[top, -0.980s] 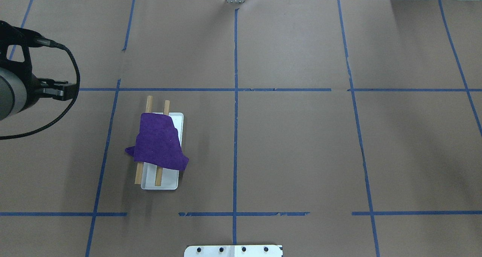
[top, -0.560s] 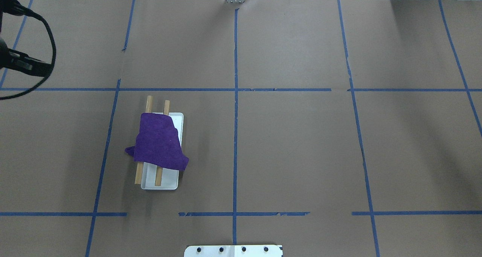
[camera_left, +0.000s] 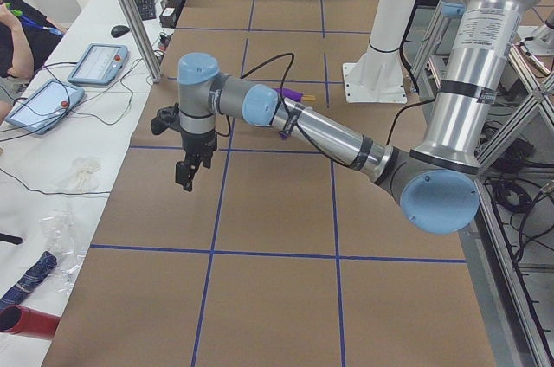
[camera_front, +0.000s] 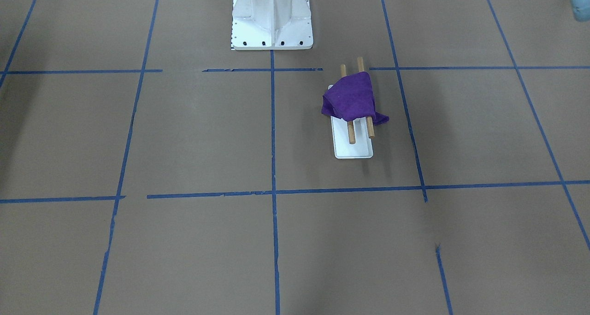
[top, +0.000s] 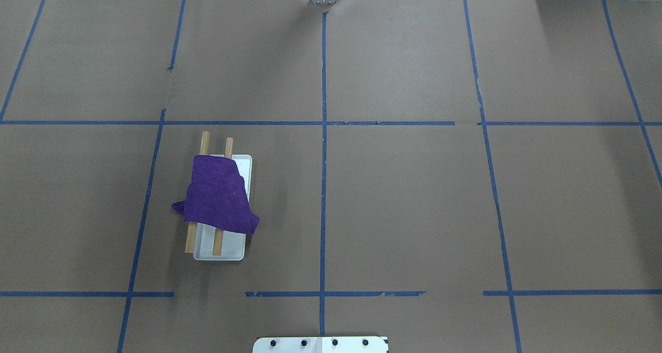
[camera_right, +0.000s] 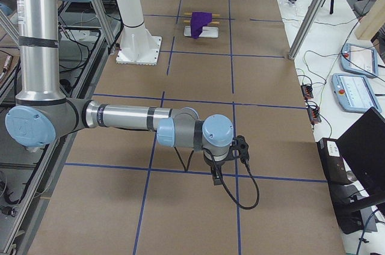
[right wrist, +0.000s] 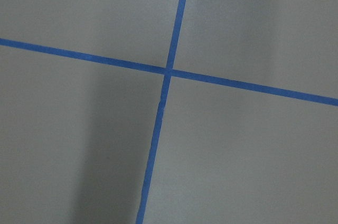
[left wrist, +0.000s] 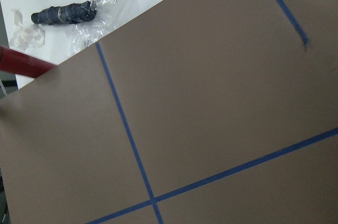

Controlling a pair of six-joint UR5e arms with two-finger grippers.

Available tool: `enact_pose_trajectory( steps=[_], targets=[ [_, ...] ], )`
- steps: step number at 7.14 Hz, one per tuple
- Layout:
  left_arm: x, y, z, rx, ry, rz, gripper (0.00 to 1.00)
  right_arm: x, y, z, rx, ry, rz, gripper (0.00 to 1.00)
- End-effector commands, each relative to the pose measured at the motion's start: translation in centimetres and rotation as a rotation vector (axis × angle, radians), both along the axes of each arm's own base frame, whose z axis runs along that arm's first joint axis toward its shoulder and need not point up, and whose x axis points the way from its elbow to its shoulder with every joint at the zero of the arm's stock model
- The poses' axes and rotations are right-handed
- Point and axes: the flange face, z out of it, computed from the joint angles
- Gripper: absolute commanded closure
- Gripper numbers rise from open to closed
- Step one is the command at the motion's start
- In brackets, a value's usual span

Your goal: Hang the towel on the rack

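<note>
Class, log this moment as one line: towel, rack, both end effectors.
towel draped across both rack dowels | left end effector away from rack, open | right end effector away from rack, state unclear

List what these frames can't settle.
Middle of the light-brown two-dowel wooden rack: covered by the soft purple cloth towel in the overhead and front-facing views.
</note>
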Motion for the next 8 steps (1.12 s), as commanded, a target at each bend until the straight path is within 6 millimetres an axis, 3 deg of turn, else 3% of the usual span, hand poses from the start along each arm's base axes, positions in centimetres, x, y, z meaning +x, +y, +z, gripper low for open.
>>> enact_pose_trajectory(
  steps=[1, 2, 3, 8],
  targets=[
    [-3.0, 6.9, 12.1, -0.189, 0.162, -0.047, 0.00, 0.1, 0.1, 0.3, -0.034, -0.001, 0.042, 0.00],
    [-2.9, 8.9, 14.5, -0.193, 0.169, -0.048, 0.00, 0.1, 0.0, 0.0, -0.051, -0.006, 0.064, 0.00],
    [-2.9, 9.1, 15.2, -0.209, 0.172, -0.056, 0.00, 0.0, 0.1, 0.4, -0.061, -0.006, 0.066, 0.00],
    [-2.8, 9.0, 14.4, -0.279, 0.184, -0.149, 0.00, 0.0, 0.3, 0.9, -0.075, -0.008, 0.066, 0.00]
  ],
)
